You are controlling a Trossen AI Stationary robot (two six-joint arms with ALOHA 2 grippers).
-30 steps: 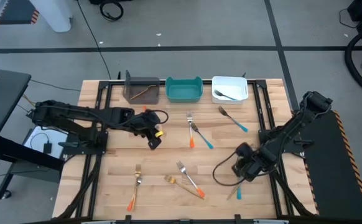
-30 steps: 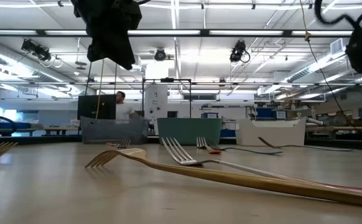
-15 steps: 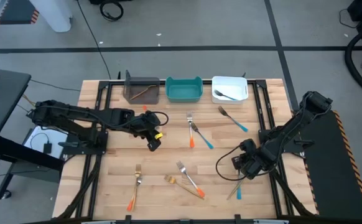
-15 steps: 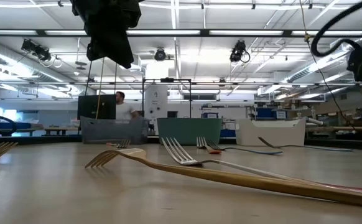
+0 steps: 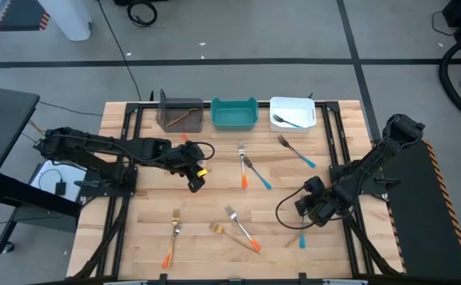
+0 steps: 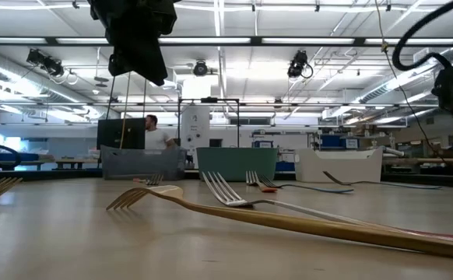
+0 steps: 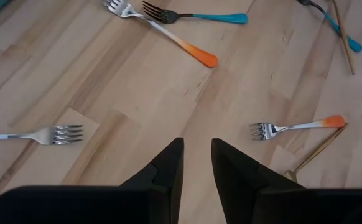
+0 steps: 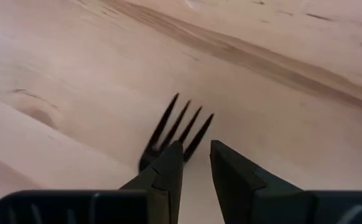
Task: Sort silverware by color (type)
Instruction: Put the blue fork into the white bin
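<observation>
Wood table [image 5: 143,214]: forks [image 5: 244,168], 3 bins [image 5: 234,115].

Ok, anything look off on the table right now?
Two pairs lie crossed: a blue fork and a gold one by the right gripper, a gold fork and an orange fork near the front. Nothing looks damaged.
</observation>
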